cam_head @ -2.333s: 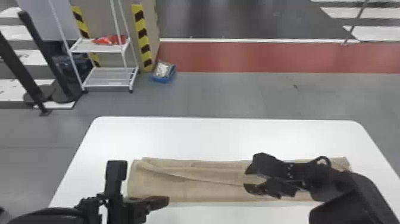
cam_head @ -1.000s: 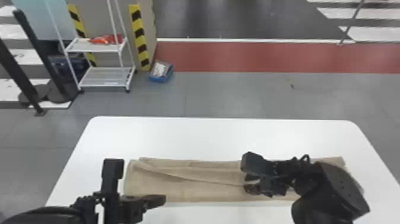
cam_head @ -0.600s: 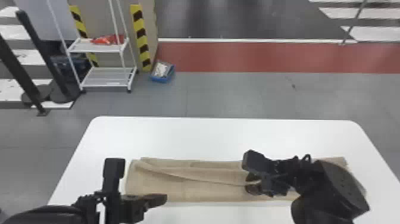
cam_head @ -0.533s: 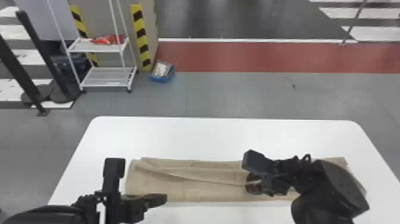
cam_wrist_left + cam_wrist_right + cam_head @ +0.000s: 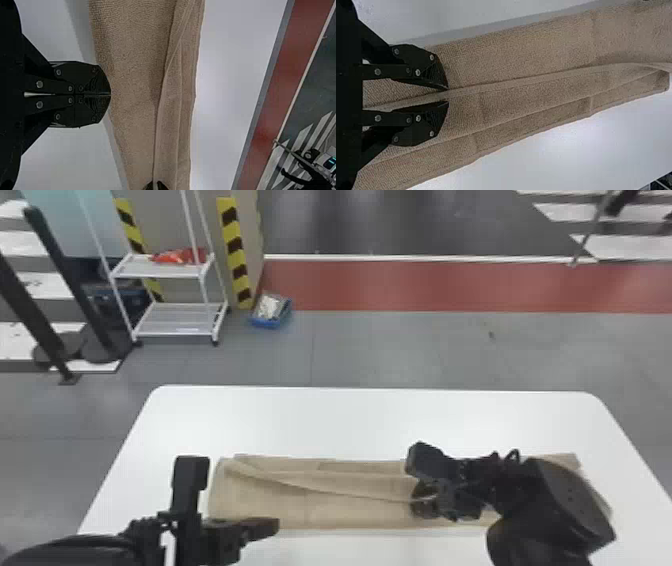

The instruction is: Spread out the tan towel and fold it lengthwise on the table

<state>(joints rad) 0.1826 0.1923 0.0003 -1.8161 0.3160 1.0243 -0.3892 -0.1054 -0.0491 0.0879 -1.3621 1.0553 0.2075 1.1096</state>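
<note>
Straddling the tan towel's edge (image 5: 494, 85), a parted right gripper (image 5: 448, 95) looks fold-ready, its arm (image 5: 555, 500) now swung toward nine o'clock; left gripper (image 5: 110, 94) sits closed.

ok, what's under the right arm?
Tan towel lying on the white table; its right end shows past the arm. The right gripper has a cloth edge between its parted fingers. The arm covers the stretch directly beneath, so folds there can't be read.

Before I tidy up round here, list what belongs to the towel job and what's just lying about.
For the job:
- tan towel
- table under it
- left end effector
- right end effector

Just about:
- white rack
- red item on the rack
- blue box beside the rack
</note>
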